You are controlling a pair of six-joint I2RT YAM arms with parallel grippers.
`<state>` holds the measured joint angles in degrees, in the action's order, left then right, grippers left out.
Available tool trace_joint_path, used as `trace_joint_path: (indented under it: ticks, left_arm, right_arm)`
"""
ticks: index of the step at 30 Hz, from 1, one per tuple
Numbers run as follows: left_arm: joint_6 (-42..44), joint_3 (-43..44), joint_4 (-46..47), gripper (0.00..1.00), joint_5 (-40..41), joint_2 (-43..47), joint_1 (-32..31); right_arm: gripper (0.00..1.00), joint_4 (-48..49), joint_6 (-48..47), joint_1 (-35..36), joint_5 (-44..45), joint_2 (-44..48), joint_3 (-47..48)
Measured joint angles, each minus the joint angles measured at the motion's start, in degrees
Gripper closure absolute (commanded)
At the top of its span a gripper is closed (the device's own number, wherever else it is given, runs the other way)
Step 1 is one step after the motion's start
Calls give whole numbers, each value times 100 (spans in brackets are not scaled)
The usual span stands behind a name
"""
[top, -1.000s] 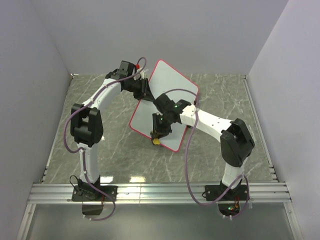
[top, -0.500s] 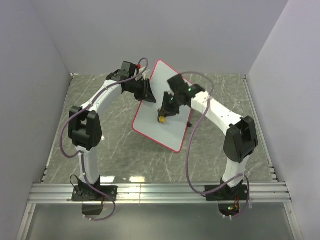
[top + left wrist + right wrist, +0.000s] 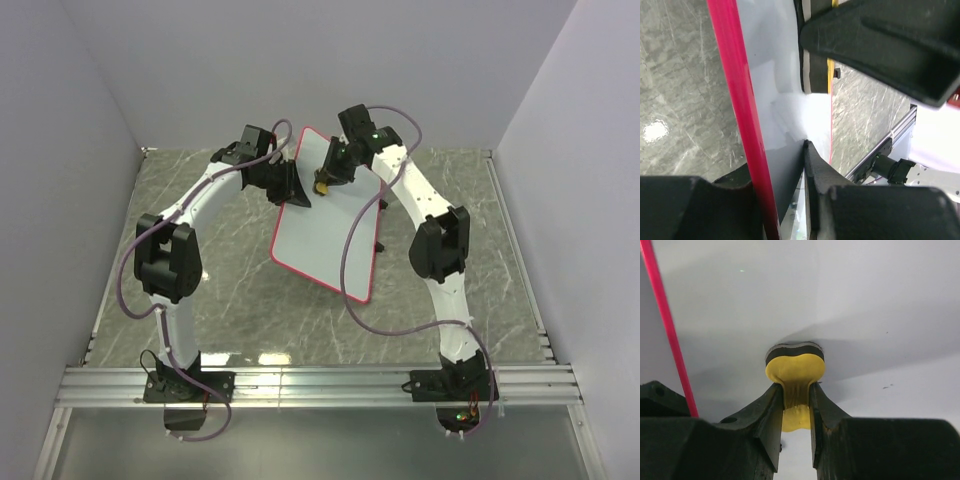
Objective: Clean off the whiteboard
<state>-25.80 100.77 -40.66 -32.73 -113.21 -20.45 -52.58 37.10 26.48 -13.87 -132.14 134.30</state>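
Note:
The whiteboard, white with a red-pink rim, stands tilted in the middle of the table. My left gripper is shut on its left edge and holds it up; in the left wrist view the red rim runs between my fingers. My right gripper is shut on the yellow bone-shaped eraser and presses its dark felt end against the board's upper part. In the right wrist view the eraser sits between my fingers against the white surface, with two tiny dark specks at the right.
The table is grey marble, walled on three sides. A metal rail runs along the near edge by the arm bases. Purple cables hang from both arms, one looping in front of the board's right side.
My right gripper has carried the eraser from the board's lower edge up across its face to the upper part. The right arm has stretched far back. The board has turned a little more upright.

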Motion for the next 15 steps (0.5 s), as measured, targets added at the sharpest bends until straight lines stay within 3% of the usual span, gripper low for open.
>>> trace_joint_path:
  ticks: [6,15]
  left_arm:
    - [-44,-24,13,100,0,7,0]
    - [-87,-125,90,100,-4,76,0]
  right_arm:
    - [100,389,291,-308,-136,79,-549]
    - [100,754,149,-739,560,514,-2013]
